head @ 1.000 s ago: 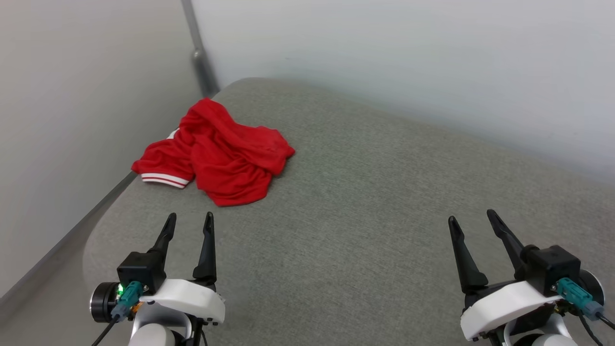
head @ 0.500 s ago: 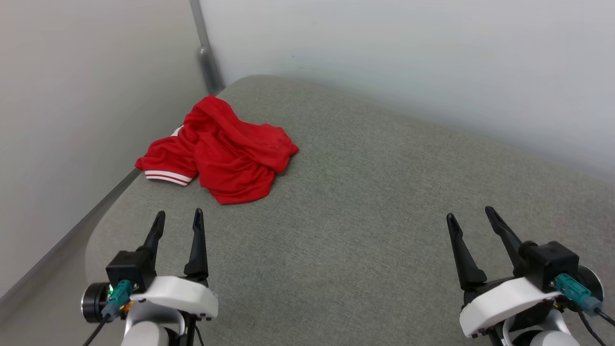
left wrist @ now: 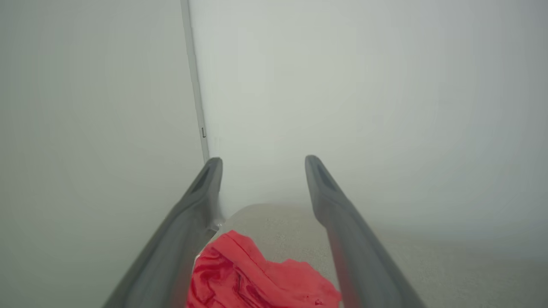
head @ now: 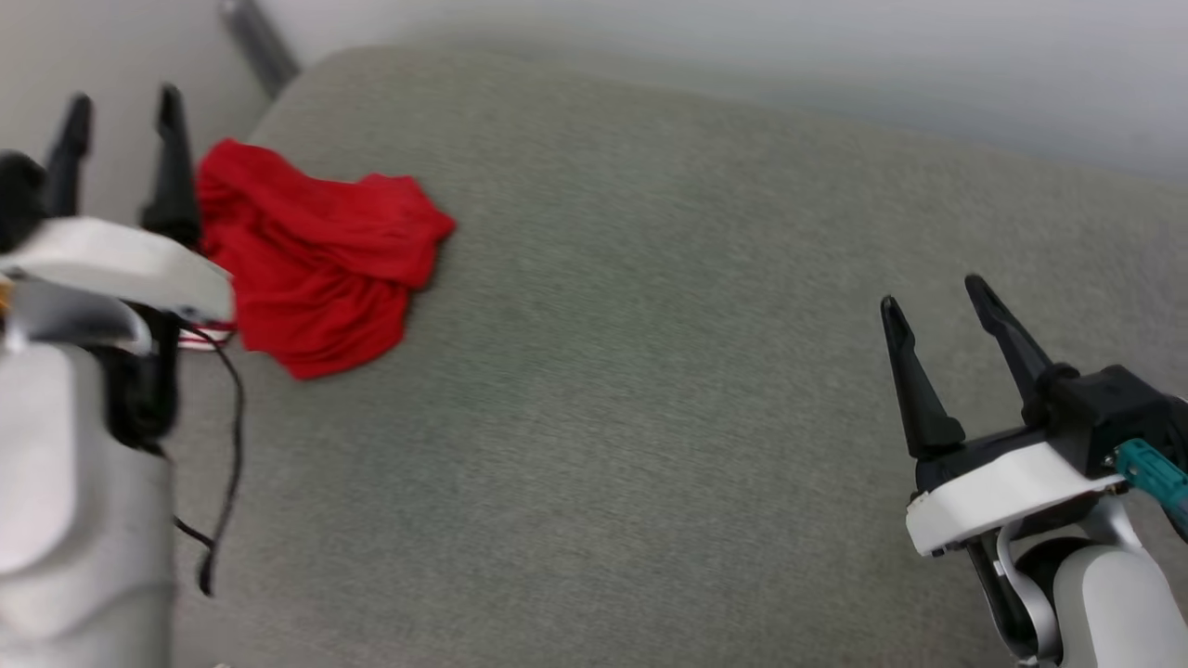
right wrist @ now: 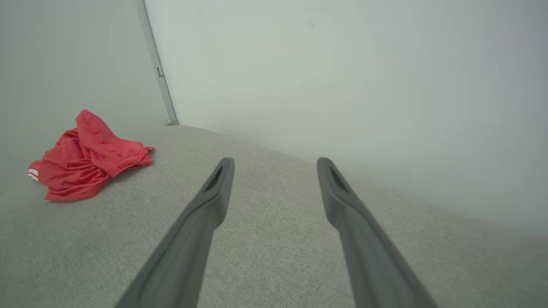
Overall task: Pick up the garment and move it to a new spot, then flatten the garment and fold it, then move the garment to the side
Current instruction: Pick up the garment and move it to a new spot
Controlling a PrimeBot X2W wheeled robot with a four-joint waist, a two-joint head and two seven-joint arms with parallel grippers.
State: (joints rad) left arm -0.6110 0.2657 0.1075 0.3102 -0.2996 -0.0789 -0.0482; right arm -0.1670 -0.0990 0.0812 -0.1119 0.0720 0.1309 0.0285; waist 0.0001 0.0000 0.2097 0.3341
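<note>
The garment (head: 316, 269) lay as a crumpled heap of bright red, lightly sheened knit on the far left part of a cushioned surface (head: 650, 371), near that surface's rounded far-left corner. Its folds were soft and rumpled. A cuff (right wrist: 32, 174) banded in white and red showed at its left edge. No letters or number could be made out in the bundle.

The cushioned surface was covered in a grey-green woven fabric with a fine, even grain. Behind it stood 2 smooth pale walls, which met at a slim grey vertical strip (right wrist: 156, 72).

The left gripper (head: 122, 97) was raised at the left edge of the head view, just left of the garment. Its tapered black jaws stood wide apart with nothing between them. In the left wrist view the left gripper (left wrist: 263, 159) framed the red cloth (left wrist: 257, 278) lying below it, apart from it. A thin black cable (head: 232, 417) hung in a loop beside the glossy white forearm.

The right gripper (head: 931, 291) hovered over bare fabric at the near right, well apart from the garment, its jaws equally spread and empty. A teal connector (head: 1146, 464) jutted from its black wrist block.
</note>
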